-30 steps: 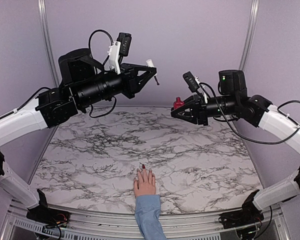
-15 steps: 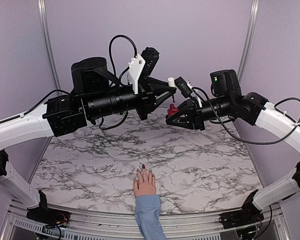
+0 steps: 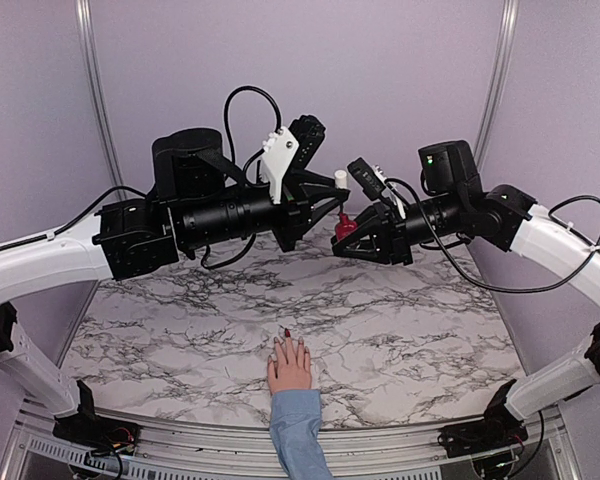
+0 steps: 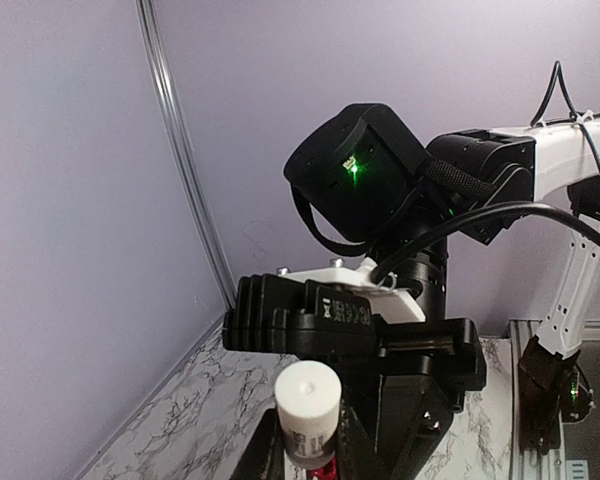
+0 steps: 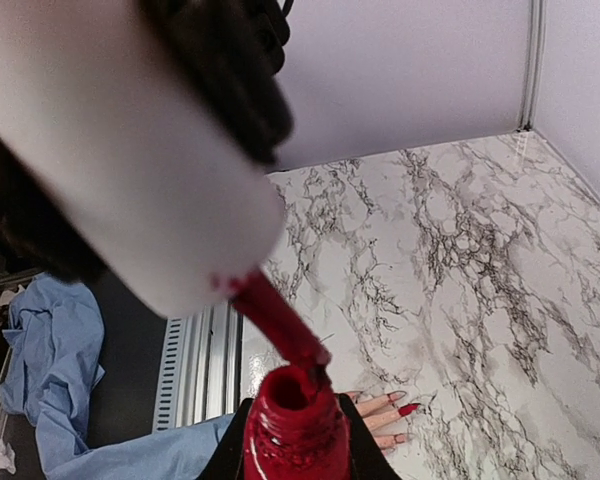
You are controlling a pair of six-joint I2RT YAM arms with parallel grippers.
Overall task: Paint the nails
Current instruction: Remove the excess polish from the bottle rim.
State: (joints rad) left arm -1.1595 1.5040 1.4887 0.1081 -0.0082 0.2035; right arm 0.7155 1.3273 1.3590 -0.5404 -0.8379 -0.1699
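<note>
A pale pink hand (image 3: 290, 365) with a light blue sleeve (image 3: 298, 435) lies flat at the table's near edge. One nail (image 3: 287, 332) is dark red; the others look pale. The right wrist view shows the hand (image 5: 378, 418) and its red nail (image 5: 408, 409). My right gripper (image 3: 342, 236) is shut on the open dark red polish bottle (image 5: 295, 432), held high above the table's far middle. My left gripper (image 3: 336, 192) is shut on the white cap (image 4: 308, 402), and the cap's red brush (image 5: 280, 325) has its tip at the bottle's mouth.
The marble table (image 3: 180, 300) is walled by lilac panels with metal posts (image 3: 98, 100) at the back corners. A metal rail (image 3: 180, 440) runs along the near edge. Both arms hang high, meeting over the table's far middle.
My left gripper has swung right and down with the cap, bringing the brush to the bottle's mouth. My right gripper has shifted slightly left with the bottle. The hand has not moved.
</note>
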